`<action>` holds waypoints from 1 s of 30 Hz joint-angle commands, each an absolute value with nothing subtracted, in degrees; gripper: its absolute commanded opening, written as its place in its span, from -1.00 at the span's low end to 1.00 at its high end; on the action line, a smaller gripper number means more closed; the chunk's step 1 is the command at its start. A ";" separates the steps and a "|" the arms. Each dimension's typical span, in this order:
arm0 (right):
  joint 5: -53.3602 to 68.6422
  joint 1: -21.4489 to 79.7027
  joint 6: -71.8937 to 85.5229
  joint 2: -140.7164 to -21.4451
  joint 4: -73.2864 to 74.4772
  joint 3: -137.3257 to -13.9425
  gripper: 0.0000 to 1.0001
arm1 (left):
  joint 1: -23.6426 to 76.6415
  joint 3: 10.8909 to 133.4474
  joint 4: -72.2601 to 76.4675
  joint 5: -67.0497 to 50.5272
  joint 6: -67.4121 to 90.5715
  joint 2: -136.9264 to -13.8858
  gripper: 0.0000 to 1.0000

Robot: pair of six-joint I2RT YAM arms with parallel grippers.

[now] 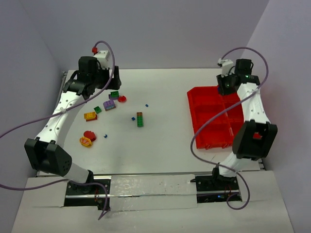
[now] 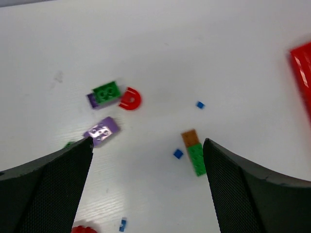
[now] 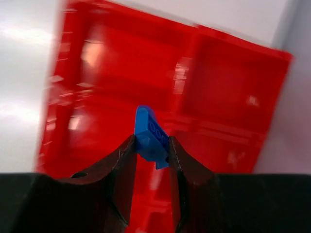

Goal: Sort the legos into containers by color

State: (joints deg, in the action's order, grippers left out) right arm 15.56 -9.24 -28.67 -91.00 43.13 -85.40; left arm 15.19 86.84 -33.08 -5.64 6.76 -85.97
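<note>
My right gripper (image 3: 151,139) is shut on a blue lego (image 3: 149,127) and hangs over the red tray (image 3: 228,82), above its far compartments (image 1: 224,88). My left gripper (image 2: 148,141) is open and holds nothing, high over the scattered legos. Ahead of its fingers lie a green-on-purple brick (image 2: 106,93), a red curved piece (image 2: 130,99), a purple brick (image 2: 101,131) and an orange-and-green bar (image 2: 194,151). Small blue bits (image 2: 178,154) lie between them. In the top view my left gripper (image 1: 112,82) is at the table's far left.
More legos lie on the left half: a yellow-orange brick (image 1: 90,115), a small green one (image 1: 97,109) and red pieces (image 1: 88,138). The red tray (image 1: 214,116) fills the right side. Purple cables loop off both arms.
</note>
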 commanded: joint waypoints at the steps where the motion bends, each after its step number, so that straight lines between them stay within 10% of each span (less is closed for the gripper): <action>1: 8.76 -15.56 -23.32 -100.04 43.26 -95.13 -1.00 | 13.80 82.37 -23.36 8.32 10.56 -79.47 0.99; 18: 2.07 -17.40 -22.68 -118.48 41.45 -106.46 -0.98 | 10.01 72.73 -23.38 -2.25 4.11 -77.89 0.98; 30: 2.46 -17.40 -22.67 -119.00 40.52 -104.86 0.32 | 9.40 58.49 -32.82 -14.36 -17.34 -73.30 0.90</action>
State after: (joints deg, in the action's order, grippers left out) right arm 2.59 -17.56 -23.11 -118.98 42.43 -104.55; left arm 9.93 61.50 -28.38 -9.19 -8.16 -75.92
